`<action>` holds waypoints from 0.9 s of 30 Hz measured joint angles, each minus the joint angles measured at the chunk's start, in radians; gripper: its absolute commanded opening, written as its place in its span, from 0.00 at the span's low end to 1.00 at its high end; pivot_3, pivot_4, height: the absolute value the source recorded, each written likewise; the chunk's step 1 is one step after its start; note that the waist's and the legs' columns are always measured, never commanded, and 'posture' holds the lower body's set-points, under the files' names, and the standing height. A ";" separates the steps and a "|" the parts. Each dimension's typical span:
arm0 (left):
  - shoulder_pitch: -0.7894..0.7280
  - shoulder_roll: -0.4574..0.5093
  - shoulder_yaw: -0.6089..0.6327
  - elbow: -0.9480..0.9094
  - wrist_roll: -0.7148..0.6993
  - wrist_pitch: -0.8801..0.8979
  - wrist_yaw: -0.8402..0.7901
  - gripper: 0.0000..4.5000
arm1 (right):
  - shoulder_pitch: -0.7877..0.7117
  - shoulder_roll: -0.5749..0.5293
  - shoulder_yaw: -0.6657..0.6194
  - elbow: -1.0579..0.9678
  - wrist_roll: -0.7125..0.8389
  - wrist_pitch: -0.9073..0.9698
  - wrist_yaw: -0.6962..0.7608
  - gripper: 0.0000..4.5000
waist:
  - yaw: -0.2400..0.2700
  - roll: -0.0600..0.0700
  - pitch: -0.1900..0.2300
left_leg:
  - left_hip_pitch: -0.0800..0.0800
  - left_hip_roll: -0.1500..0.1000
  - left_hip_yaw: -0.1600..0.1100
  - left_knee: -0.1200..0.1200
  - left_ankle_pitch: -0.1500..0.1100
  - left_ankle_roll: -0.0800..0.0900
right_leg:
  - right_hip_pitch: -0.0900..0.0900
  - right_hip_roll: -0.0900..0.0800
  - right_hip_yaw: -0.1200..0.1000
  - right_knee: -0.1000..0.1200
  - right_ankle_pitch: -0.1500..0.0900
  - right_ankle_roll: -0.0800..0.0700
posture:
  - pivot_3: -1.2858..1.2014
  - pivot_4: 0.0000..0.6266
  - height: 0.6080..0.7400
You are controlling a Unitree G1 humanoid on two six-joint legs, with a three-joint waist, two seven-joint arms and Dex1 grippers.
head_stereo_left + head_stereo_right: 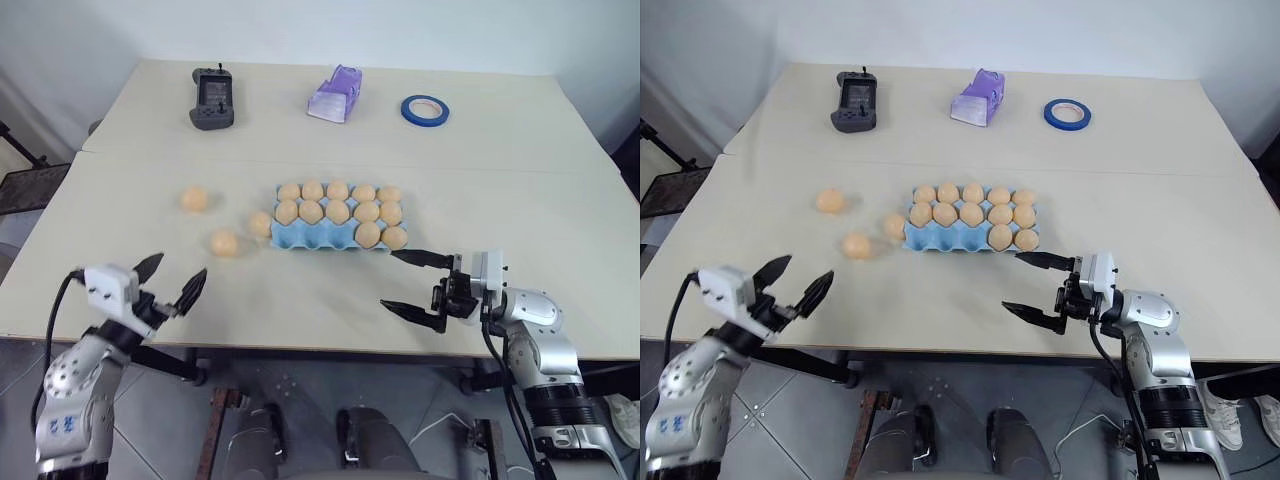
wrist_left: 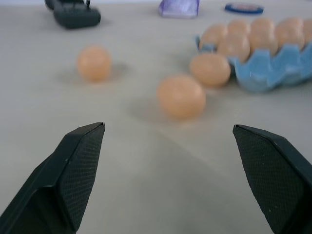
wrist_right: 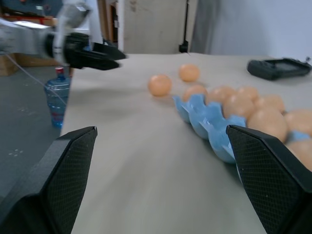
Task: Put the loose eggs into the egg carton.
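On the beige worktop [image 1: 500,230], the light blue molded-pulp egg carton [image 1: 338,232] holds twelve smooth oval eggs; three front cups are vacant. Three loose eggs [image 1: 225,243] lie left of it, one touching. Left hand [image 1: 170,280] and right hand [image 1: 412,282] both gape, holding nothing.

No text, label, brand, number or sign can be read on anything here.
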 measured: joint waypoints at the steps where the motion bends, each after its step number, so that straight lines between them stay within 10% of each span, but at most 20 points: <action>1: -0.040 0.001 -0.019 0.031 0.013 0.004 0.001 1.00 | 0.004 -0.001 0.000 0.000 -0.001 0.000 0.000 0.99 | 0.000 0.000 0.000 | 0.000 0.000 0.000 0.000 0.000 0.000 | 0.000 0.000 0.000 0.000 0.000 0.000 | 0.52 0.24 1.00; 10: -0.293 -0.016 -0.146 0.341 0.117 -0.022 -0.015 1.00 | 0.010 -0.009 -0.001 -0.007 -0.010 0.003 -0.020 0.99 | -0.002 0.000 0.000 | 0.000 0.000 0.001 -0.001 0.001 0.000 | -0.002 0.002 0.001 0.001 0.000 0.000 | 0.52 0.24 1.00; 19: -0.345 -0.023 -0.172 0.452 0.140 -0.057 -0.057 0.49 | 0.024 -0.009 -0.002 -0.024 -0.011 0.011 -0.059 1.00 | 0.002 0.000 0.000 | 0.000 0.000 0.001 0.002 0.001 -0.001 | -0.002 0.002 0.001 0.004 0.000 0.001 | 0.52 0.24 1.00; 27: -0.412 -0.049 -0.279 0.298 0.089 -0.062 -0.258 0.48 | 0.042 -0.009 -0.008 -0.023 -0.027 -0.004 -0.102 1.00 | 0.026 -0.001 0.000 | -0.001 0.000 0.001 0.003 0.001 -0.001 | -0.002 0.002 0.000 0.005 0.000 0.001 | 0.52 0.24 1.00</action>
